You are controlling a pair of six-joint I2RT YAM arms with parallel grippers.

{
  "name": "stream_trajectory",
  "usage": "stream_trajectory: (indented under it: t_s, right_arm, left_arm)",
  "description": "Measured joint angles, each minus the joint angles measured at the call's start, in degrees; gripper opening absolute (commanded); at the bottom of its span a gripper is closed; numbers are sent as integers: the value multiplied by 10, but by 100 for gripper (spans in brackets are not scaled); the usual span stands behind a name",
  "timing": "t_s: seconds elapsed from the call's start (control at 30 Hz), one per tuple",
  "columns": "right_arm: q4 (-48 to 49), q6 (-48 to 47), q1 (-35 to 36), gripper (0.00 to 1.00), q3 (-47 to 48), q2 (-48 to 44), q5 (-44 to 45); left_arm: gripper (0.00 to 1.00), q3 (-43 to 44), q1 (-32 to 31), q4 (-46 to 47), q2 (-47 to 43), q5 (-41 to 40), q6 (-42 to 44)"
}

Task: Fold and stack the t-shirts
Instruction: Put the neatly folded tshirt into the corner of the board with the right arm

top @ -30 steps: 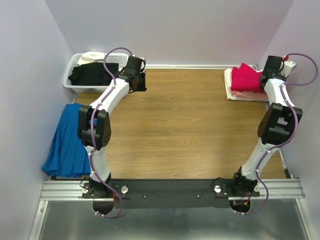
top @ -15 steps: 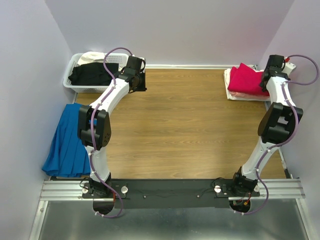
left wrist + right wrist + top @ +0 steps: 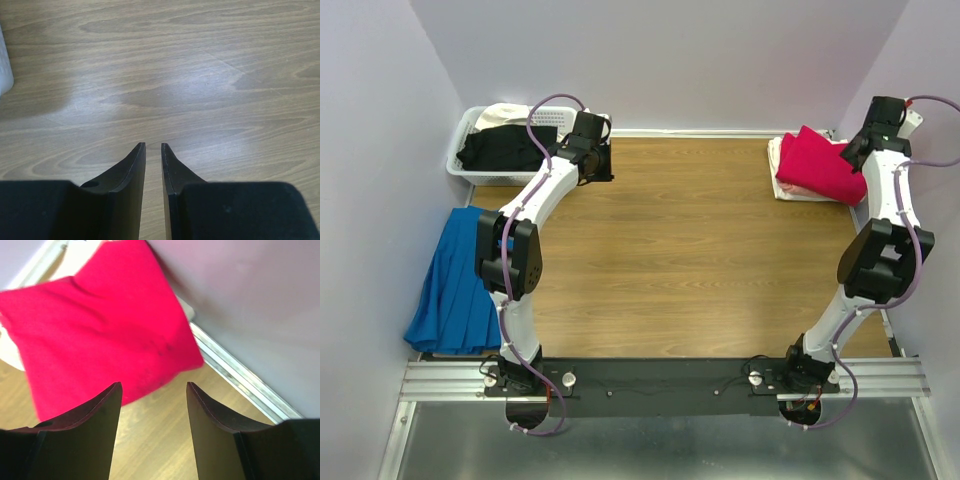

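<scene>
A folded crimson-red t-shirt point(image 3: 813, 165) lies on a white t-shirt point(image 3: 782, 172) at the table's back right corner. My right gripper point(image 3: 852, 152) hangs open just above the red t-shirt's right edge. In the right wrist view the red t-shirt point(image 3: 100, 335) fills the upper left, and the right gripper point(image 3: 154, 385) has only bare wood between its fingers. A black t-shirt point(image 3: 505, 150) and a cream one point(image 3: 505, 115) sit in the basket. My left gripper point(image 3: 600, 165) hovers over wood beside the basket; in the left wrist view the left gripper point(image 3: 153, 146) has its jaws narrowly apart, holding nothing.
The white lattice basket point(image 3: 468, 168) stands at the back left. A blue pleated cloth point(image 3: 455, 285) hangs over the table's left edge. A metal rail point(image 3: 240, 375) runs along the wall base close behind the red t-shirt. The side wall stands close to the right arm.
My right gripper has opened, let go of the red t-shirt and drawn up and back toward the right wall. The red t-shirt now lies flatter on the pile. The left arm has not moved.
</scene>
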Motion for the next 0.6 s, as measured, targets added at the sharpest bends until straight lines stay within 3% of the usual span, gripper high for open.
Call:
stream_trajectory:
  t_s: [0.3,0.6]
  right_arm:
    - [8,14,0,61,67,84,-33]
    - [4,28,0,59,30,153,-72]
  left_arm:
    - [27,-10,0,9,-1,3,0]
    - [27,-49,0,13,-10,2,-3]
